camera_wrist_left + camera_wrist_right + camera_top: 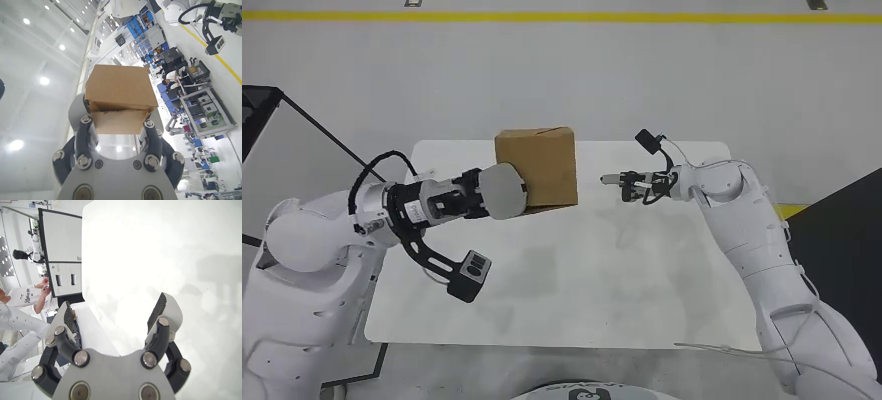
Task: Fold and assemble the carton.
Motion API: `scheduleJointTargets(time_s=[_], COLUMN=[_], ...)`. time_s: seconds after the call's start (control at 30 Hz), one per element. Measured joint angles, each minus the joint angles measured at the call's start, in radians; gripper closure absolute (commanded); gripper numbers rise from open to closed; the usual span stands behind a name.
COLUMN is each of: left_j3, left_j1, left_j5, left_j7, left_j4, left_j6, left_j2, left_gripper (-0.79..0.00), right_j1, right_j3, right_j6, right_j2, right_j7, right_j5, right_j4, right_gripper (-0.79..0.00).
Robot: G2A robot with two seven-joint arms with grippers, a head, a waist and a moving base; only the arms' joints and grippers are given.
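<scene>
A brown cardboard carton, folded into a box shape, is held up over the far middle of the white table. My left gripper is shut on the carton's near lower edge. In the left wrist view the carton sits between the fingers, with a torn-edged flap folded toward the wrist. My right gripper hangs open to the right of the carton, a short gap away, with nothing in it. In its own view the right gripper has ribbed pads spread over the tabletop.
The table's far edge lies just behind the carton. A black-framed stand sits off the table's left side. A yellow floor line runs across the back.
</scene>
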Motion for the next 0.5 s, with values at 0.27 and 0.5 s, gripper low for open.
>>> scheduleJointTargets(time_s=[0.27, 0.5], left_j3=[0.004, 0.015], left_j1=[-0.008, 0.001], left_j5=[0.085, 0.123], left_j7=[-0.014, -0.029], left_j4=[0.006, 0.005], left_j6=[0.129, 0.219], left_j2=[0.0, -0.001], left_gripper=[0.0, 0.0], right_j1=[0.0, 0.0], right_j3=[0.0, 0.0], right_j6=[0.0, 0.0], right_j2=[0.0, 0.0], right_j7=[0.0, 0.0], right_j5=[0.0, 0.0], right_j4=[0.0, 0.0], right_gripper=[-0.785, -0.785])
